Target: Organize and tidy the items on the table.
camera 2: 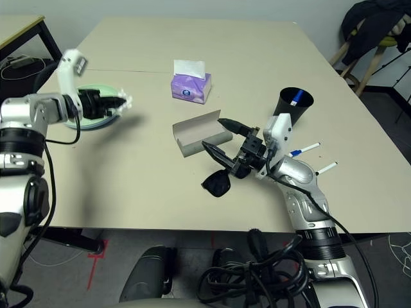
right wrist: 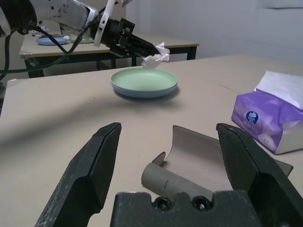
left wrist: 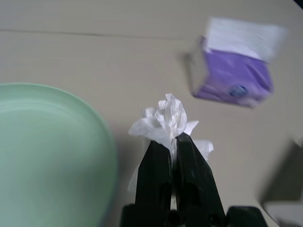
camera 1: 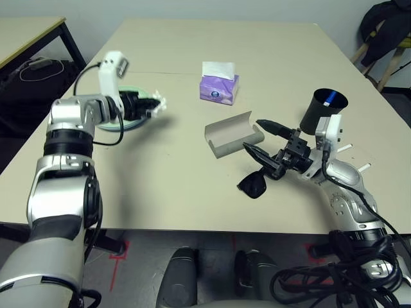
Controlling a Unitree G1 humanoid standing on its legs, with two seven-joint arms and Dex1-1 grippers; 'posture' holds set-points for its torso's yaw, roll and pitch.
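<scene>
Sitting pinched between left gripper's [left wrist: 174, 137] fingertips, white tissue wad [left wrist: 165, 120]

On the table [camera 1: 167, 192], the stacked plates [right wrist: 144, 81] lay at the left, with the tissue wad [camera 2: 123, 102] above the tabletop near their right side. Right of them stood the tissue pack [camera 1: 218, 91], farther than the glasses case [camera 1: 240, 143]. The sunglasses [camera 1: 253, 185] lay nearer than the case. At the right stood the cup [camera 1: 314, 114], one pen [camera 1: 330, 97] in it, two marker pens [camera 2: 327, 168] on its near side.
</scene>
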